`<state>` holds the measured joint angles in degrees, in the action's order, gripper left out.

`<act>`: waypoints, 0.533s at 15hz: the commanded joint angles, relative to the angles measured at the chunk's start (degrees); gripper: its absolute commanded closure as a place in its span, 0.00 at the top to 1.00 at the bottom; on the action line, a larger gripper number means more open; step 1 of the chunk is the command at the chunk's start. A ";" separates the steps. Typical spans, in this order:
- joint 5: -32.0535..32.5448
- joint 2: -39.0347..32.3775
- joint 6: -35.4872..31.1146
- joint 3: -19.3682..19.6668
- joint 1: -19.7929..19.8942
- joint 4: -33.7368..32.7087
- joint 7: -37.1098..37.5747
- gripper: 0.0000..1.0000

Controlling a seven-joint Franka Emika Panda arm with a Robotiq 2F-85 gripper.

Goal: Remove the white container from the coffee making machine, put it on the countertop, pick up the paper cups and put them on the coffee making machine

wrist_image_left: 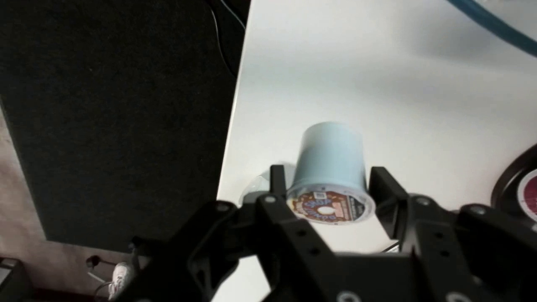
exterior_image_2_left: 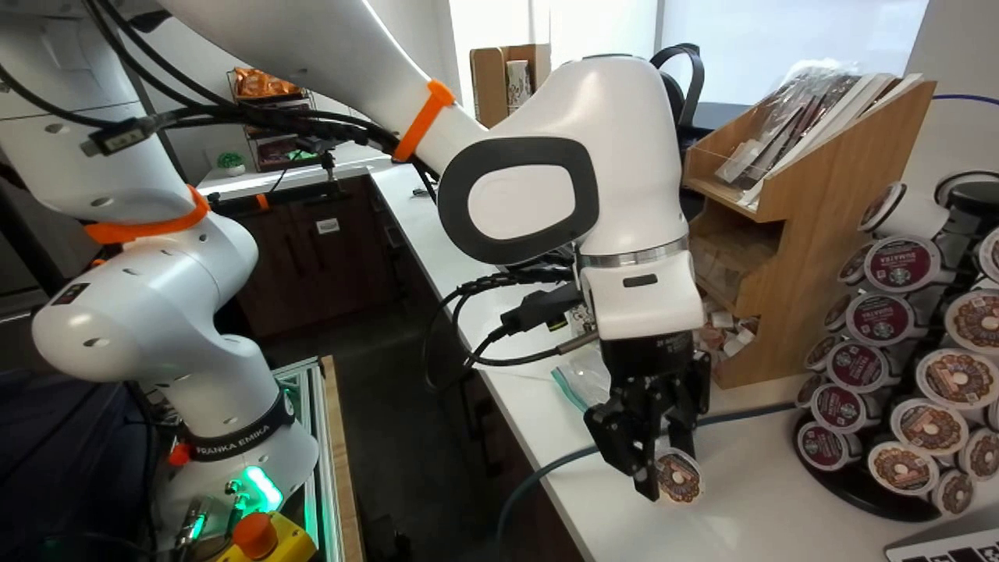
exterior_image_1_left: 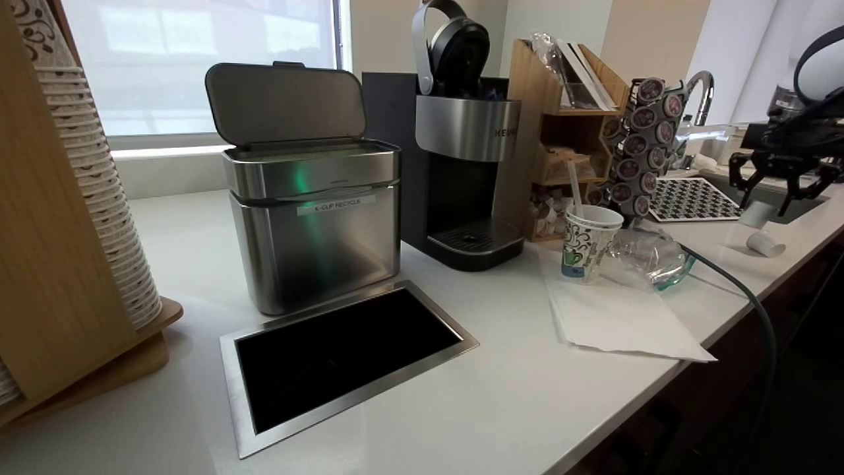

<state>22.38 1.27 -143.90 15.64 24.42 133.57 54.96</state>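
Note:
My gripper [exterior_image_1_left: 763, 208] holds the white container [wrist_image_left: 331, 157], a small coffee pod with a brown printed lid, between its fingertips; the gripper also shows in the wrist view [wrist_image_left: 329, 184]. The pod is tilted, lid towards the wrist camera, low over the white countertop [wrist_image_left: 402, 96] near its front edge. It also shows at the fingertips in an exterior view [exterior_image_2_left: 677, 476]. The coffee making machine [exterior_image_1_left: 468, 132] stands with its black head raised; the arm mostly hides it elsewhere. The whitish paper cups [exterior_image_1_left: 583, 244], with green print and a stick inside, stand before the wooden organizer.
A second white pod [exterior_image_1_left: 765, 244] lies on the countertop beside the gripper. A pod rack [exterior_image_2_left: 882, 375], wooden organizer [exterior_image_2_left: 843, 250], clear plastic item [exterior_image_1_left: 653, 257] and white paper [exterior_image_1_left: 613, 320] are nearby. A blue-green cable [exterior_image_2_left: 538, 474] crosses the counter. A steel bin [exterior_image_1_left: 323, 237] flanks the machine.

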 commanded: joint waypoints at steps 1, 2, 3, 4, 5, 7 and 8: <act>6.46 -3.56 -0.95 1.60 -1.52 -1.94 9.09 0.28; 7.10 -4.32 -0.86 1.87 -1.94 -2.28 10.16 0.28; 7.16 -4.98 -1.06 2.13 -2.35 -2.54 10.57 0.28; 6.39 -5.64 -1.41 2.32 -2.78 -2.74 10.08 0.28; 5.75 -6.34 -1.56 2.49 -3.20 -3.07 9.49 0.28; 6.51 -7.95 -1.04 2.94 -4.08 -4.26 9.58 0.28; 6.98 -8.67 -0.88 3.22 -4.56 -4.81 9.80 0.28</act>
<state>27.74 -4.47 -144.07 17.21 21.78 130.76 63.08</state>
